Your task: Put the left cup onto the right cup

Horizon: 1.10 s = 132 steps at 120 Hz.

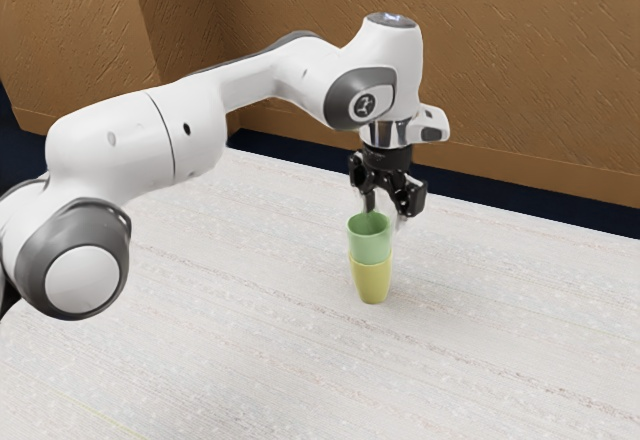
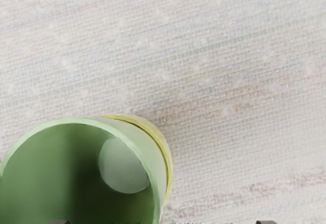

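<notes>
Table (image 1: 250, 360): pale woven-grain top, open all round the yellow cup. Its far edge runs behind the yellow cup, well apart from it, against a dark strip (image 1: 520, 192).
Wall (image 1: 520, 50): brown, rising beyond that strip, well behind the yellow cup.
Arm (image 1: 200, 120): white, comes in from the exterior view's left. Its wrist hangs straight above the yellow cup, and the bulky elbow sits far toward the exterior view's left of it.
Tool (image 1: 386, 216): black, pointing down just above the yellow cup, fingers spread. One finger dips inside the green cup's mouth, the other stands outside its rim. The wrist view shows the fingertips (image 2: 265, 222) wide apart, clear of the cup wall.
Green cup (image 1: 368, 240): upright, nested in the yellow cup, with its upper part standing out of it. Its rim lies between the spread fingers, directly under the tool.
Yellow cup (image 1: 372, 282): upright on the table, carrying the green cup. In the wrist view only a sliver of its rim (image 2: 162, 147) peeks past the green wall (image 2: 61, 183).
</notes>
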Tool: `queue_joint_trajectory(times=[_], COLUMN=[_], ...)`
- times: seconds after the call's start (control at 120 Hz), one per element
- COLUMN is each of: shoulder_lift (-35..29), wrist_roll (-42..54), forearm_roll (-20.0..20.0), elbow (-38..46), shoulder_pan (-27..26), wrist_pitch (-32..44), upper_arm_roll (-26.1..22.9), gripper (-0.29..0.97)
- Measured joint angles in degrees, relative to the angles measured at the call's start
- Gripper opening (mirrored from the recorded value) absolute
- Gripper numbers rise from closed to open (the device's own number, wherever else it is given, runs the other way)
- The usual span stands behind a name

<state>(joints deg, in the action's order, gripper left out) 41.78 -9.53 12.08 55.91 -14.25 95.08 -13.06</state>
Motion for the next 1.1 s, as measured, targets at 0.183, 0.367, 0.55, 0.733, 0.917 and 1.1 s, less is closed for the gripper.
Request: queue_joint_trajectory(times=[0.183, 0.367, 0.55, 0.733, 0.917, 1.1], shoulder_lift=[-3.37, -8.71, -15.16, -21.71, -27.35, -31.82], wrist_roll=[-0.15, -0.25, -0.28, -0.25, -0.09, 0.06], forearm_roll=[-0.22, -0.74, -1.42, -2.70, -3.18, -4.77], elbow=[2.18, 7.55, 14.41, 21.38, 26.94, 30.05], shoulder_pan=[-0.73, -0.79, -1.02, -2.15, -2.24, -2.91], wrist_pitch=[-0.22, -0.25, 0.00, -0.19, -0.89, -2.20], upper_arm_roll=[0.50, 1.60, 3.94, 7.46, 9.35, 11.93], gripper=[0.61, 0.65, 0.67, 0.67, 0.68, 0.68])
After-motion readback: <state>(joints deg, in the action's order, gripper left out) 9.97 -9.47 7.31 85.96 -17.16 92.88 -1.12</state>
